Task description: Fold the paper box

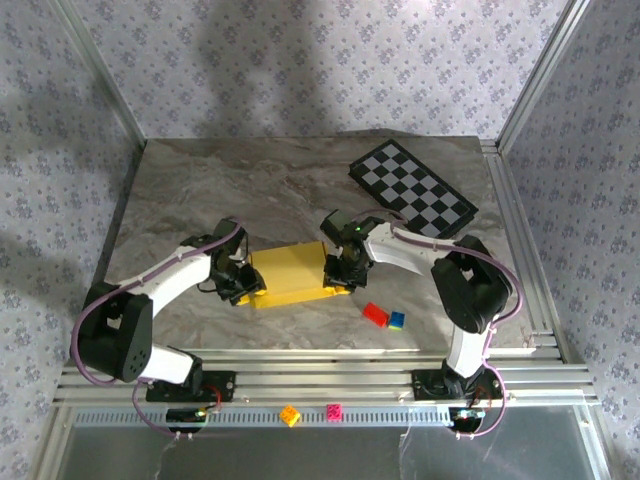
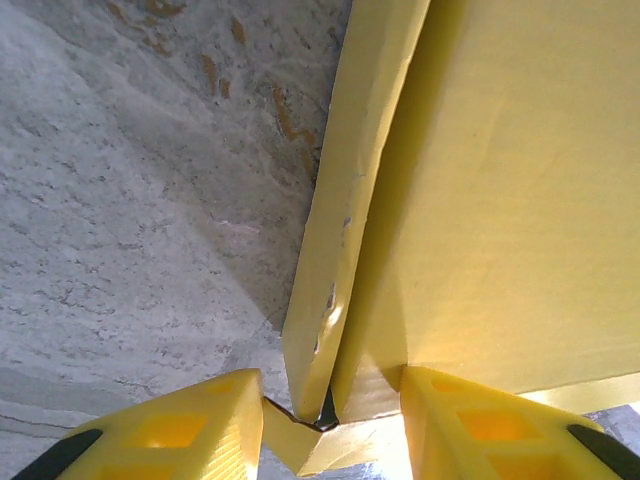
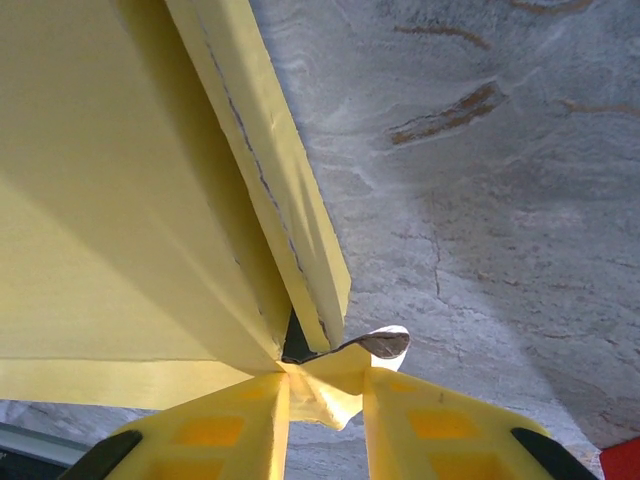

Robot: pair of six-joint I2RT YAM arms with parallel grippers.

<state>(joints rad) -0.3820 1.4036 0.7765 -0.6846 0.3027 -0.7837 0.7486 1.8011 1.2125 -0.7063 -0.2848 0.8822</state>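
Paper box (image 1: 290, 272) lies w/ long axis L–R, L fingers (image 2: 190, 430) & R fingers (image 3: 440, 430) part-closed, each at its near end.

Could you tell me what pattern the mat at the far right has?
The mat is checkered black and grey; top external view shows it best.

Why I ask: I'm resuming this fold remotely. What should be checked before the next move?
1. Left hand grips the paper box at one end: not yet.
2. Right hand grips the opposite end: not yet.
3. Cardboard uncrushed at the fingers: not ok, crumpled at both hands.
4. Side flap flush against the box: not ok, gaping in both wrist views.
5. Red brick and blue brick apart from the box: ok.
6. Tabs seated in slots: cannot tell.
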